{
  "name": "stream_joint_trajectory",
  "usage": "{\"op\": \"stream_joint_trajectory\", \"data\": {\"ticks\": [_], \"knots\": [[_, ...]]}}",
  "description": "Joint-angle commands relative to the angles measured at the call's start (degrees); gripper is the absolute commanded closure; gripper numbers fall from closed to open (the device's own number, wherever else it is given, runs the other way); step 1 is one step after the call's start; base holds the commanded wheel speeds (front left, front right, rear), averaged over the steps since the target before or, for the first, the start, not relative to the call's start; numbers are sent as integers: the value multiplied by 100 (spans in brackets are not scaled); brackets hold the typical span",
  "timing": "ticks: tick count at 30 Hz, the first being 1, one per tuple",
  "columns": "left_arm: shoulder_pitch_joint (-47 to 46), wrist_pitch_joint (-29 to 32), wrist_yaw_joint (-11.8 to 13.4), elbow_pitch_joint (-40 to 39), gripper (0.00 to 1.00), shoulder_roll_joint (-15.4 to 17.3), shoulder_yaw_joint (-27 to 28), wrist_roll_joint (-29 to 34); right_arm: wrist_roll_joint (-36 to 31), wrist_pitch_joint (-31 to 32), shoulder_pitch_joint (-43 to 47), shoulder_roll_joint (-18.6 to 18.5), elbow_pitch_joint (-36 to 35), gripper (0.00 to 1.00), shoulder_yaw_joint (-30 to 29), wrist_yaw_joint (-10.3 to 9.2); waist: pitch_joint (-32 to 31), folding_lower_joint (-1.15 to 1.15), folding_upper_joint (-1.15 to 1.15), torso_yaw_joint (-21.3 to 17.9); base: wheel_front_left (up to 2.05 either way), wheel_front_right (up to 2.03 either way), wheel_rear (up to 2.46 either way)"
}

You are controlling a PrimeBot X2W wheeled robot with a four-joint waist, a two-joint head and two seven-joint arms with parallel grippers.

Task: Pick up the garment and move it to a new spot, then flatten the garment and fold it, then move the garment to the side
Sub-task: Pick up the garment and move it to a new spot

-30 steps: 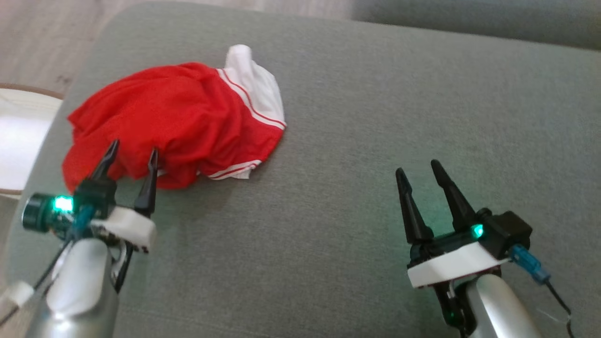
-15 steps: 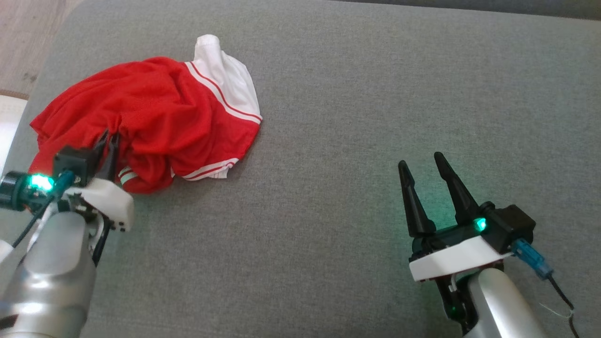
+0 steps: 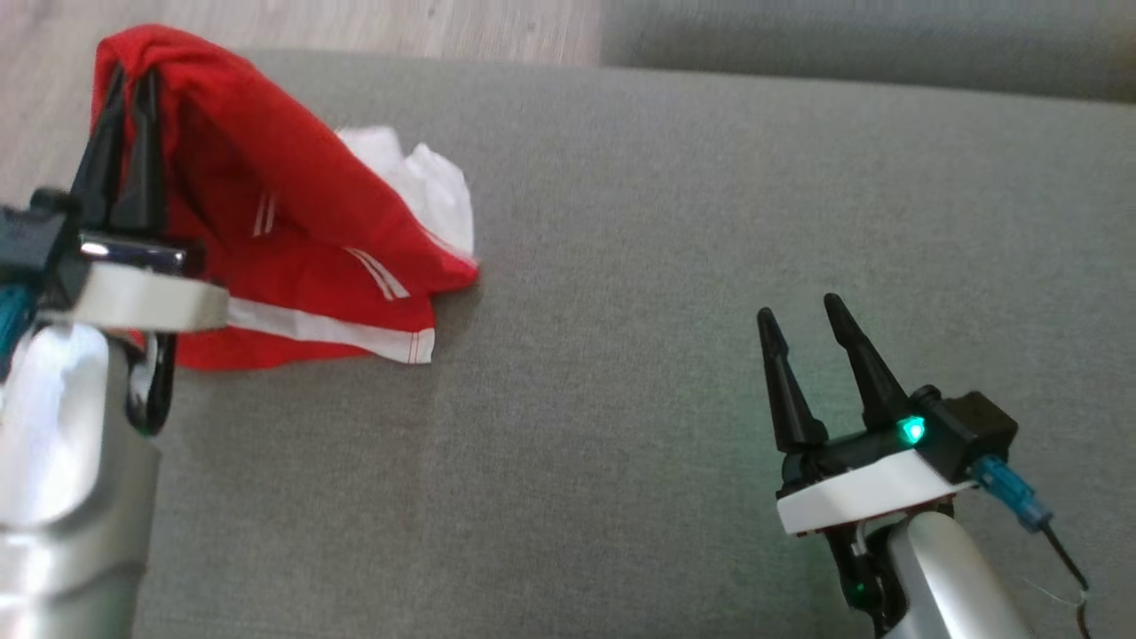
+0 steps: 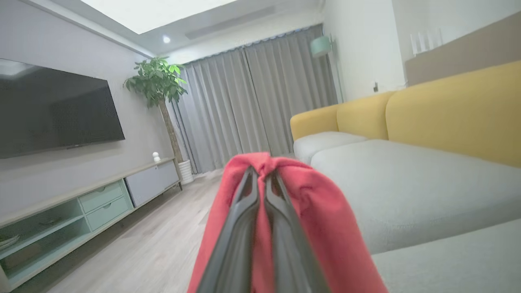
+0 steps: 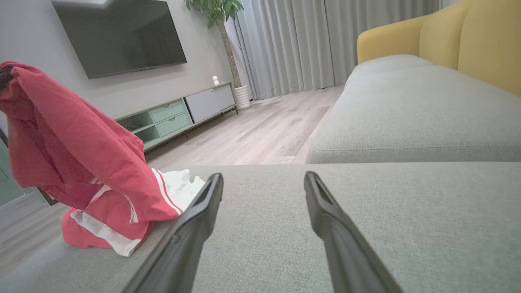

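The garment [image 3: 293,240] is a pair of red shorts with white stripes and white trim. My left gripper [image 3: 131,75] is shut on its top fold and holds it raised at the upper left of the head view, while its lower part still rests on the grey cushion [image 3: 621,266]. In the left wrist view the red garment [image 4: 325,211] drapes over both sides of my left gripper [image 4: 262,176]. The right wrist view has the hanging garment [image 5: 77,150] at its left. My right gripper [image 3: 799,315] stands open over the cushion's lower right, holding nothing; its own view looks along the right gripper [image 5: 264,176].
The grey cushion's far edge meets a wooden floor [image 5: 264,130]. Another grey seat [image 5: 407,110] with yellow backrests [image 5: 468,44] lies beyond. A TV cabinet [image 5: 171,118] and a potted plant [image 4: 160,85] stand across the room.
My left gripper shut on the garment's near edge and lifted part of it up off the cushion. The head camera shifted. My right gripper stayed open in place.
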Motion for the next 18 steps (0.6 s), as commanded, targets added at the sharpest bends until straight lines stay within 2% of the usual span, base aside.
{"op": "stream_joint_trajectory", "data": {"ticks": [1, 7, 13, 18], "knots": [[-78, -32, 23, -407, 100, 206, 307, 13, 64, -62, -23, -17, -151, 0, 87, 44, -200, 0, 0, -51, 0, 0, 0], [74, -33, -3, -1191, 100, 110, 337, 198, 211, -62, 76, -17, -156, 0, 155, 44, -511, 0, 0, -272, 0, 0, 0], [72, -15, 0, -1203, 100, 195, 132, 420, 338, -62, 75, -17, -194, 0, 210, 44, -555, 0, 0, -849, 0, 0, 0], [69, 255, -66, -1157, 100, 197, -184, 464, 391, -62, 54, -17, -211, 0, 242, 44, -492, 0, 0, -1376, 0, 0, 0]]}}
